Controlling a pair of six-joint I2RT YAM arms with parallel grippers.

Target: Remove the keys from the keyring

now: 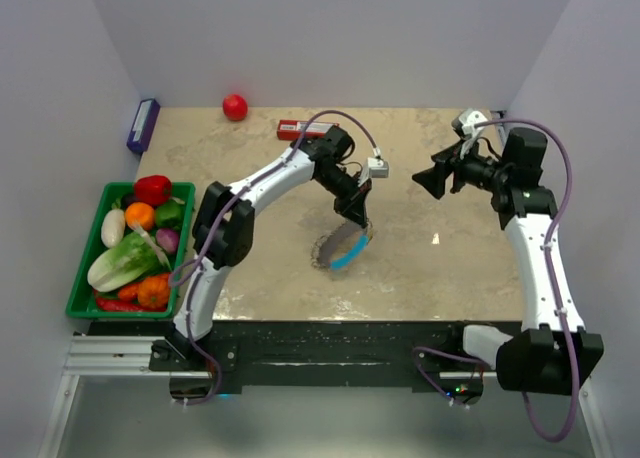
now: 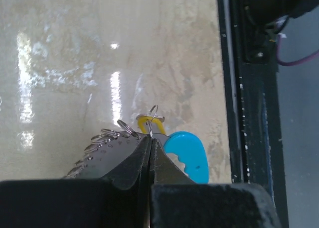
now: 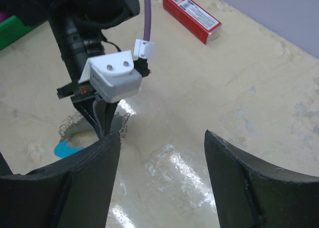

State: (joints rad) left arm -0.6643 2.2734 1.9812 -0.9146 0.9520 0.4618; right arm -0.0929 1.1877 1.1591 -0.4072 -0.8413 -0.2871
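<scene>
left gripper: tilted down over the middle of the table, fingers pressed together, pinching a thin wire loop of the keyring right at the tips; in the left wrist view no gap between the jaws.
right gripper: held above the right half of the table, fingers spread wide, nothing between them; well apart from the keyring, pointing toward the left gripper.
keyring: held up off the table near the centre, under and just in front of the left gripper; row of small silvery rings fanning left of the fingertips, top loop caught between them.
light-blue segment: curved, on the side of the keyring nearest the arm bases, just right of the fingertips in the wrist view.
key: tiny yellow piece just beyond the fingertips, touching the pinched wire loop; too small to make out in the top view.
red box: flat at the far edge.
red ball: far edge, left of centre.
green basket: left side, full of vegetables.
</scene>
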